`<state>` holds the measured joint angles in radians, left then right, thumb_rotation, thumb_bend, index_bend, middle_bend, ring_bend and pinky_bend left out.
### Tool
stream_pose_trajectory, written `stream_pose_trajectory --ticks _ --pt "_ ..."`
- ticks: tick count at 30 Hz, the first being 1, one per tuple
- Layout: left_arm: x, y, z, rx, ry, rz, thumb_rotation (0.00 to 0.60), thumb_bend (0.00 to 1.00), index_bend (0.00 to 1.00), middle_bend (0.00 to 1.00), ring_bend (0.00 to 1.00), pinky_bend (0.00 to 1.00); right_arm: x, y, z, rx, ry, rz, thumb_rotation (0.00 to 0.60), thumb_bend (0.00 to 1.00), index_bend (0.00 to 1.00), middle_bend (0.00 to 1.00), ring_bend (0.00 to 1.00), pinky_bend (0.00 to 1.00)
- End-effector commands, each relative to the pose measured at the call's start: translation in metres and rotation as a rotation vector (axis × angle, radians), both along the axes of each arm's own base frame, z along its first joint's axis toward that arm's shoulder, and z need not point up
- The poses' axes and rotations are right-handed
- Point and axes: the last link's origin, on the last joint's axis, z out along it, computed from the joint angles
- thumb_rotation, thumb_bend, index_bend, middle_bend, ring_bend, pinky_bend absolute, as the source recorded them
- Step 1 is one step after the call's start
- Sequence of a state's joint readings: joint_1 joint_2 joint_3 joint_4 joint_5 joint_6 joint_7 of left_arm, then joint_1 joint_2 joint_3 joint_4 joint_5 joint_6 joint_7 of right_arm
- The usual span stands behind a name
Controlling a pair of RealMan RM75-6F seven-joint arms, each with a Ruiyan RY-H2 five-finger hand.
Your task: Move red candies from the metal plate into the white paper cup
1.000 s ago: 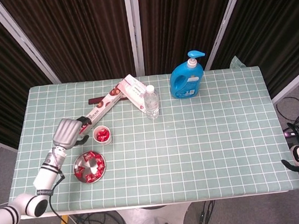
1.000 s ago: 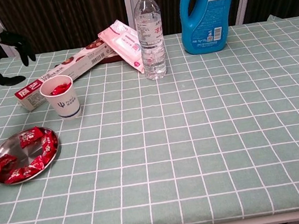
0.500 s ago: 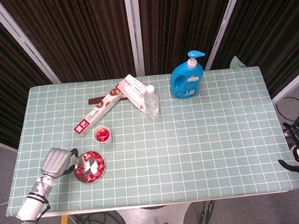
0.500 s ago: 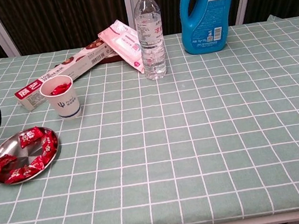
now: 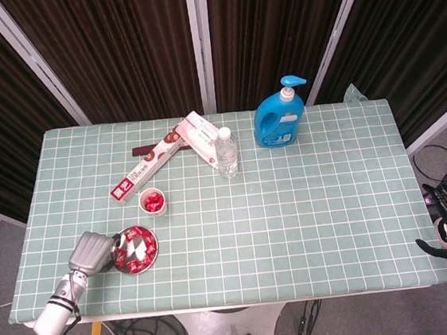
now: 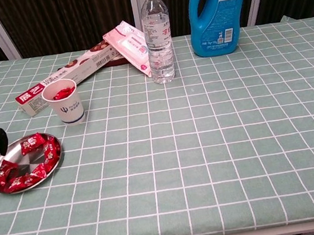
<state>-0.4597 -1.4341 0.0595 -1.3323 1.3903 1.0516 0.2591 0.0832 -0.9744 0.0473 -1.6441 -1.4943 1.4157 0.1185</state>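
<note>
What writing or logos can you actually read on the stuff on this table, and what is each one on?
None of it reads clearly.
White paper cup: a small dark blue logo, its lettering too small to read.
Long box: red panel with white characters and small print, blurred.
Blue detergent bottle: label print too small to read.
Water bottle: red marks on its label, not legible.
Pink packet: print too small to read.
</note>
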Motion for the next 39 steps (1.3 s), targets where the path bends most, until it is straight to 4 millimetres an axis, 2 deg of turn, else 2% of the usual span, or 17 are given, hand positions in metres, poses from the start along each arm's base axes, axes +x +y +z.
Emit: stream_pose_trajectory --ticks 1,14,20,39 --pt "-0.001 0.0 -0.001 -0.009 -0.001 0.007 0.6 0.24 0.5 0.8 0.97 1.0 0.0 0.0 0.0 0.0 0.001 -0.001 0.6 0.09 0.02 0.14 0.06 0.39" --pt "0.008 0.0 -0.003 -0.062 -0.009 0.028 0.6 0.24 0.43 0.79 0.97 1.0 -0.001 0.0 0.0 0.0 0.003 -0.01 0.6 0.09 0.02 0.14 0.08 0.4" --pt "0.012 0.002 -0.007 -0.08 0.001 0.029 0.6 0.24 0.43 0.79 0.97 1.0 -0.002 0.0 0.001 -0.002 0.003 -0.015 0.6 0.09 0.02 0.14 0.08 0.4" --pt "0.007 0.007 -0.016 -0.096 0.014 0.057 0.6 0.29 0.52 0.8 0.97 1.0 -0.002 0.001 0.001 -0.001 0.004 -0.017 0.6 0.09 0.02 0.14 0.08 0.4"
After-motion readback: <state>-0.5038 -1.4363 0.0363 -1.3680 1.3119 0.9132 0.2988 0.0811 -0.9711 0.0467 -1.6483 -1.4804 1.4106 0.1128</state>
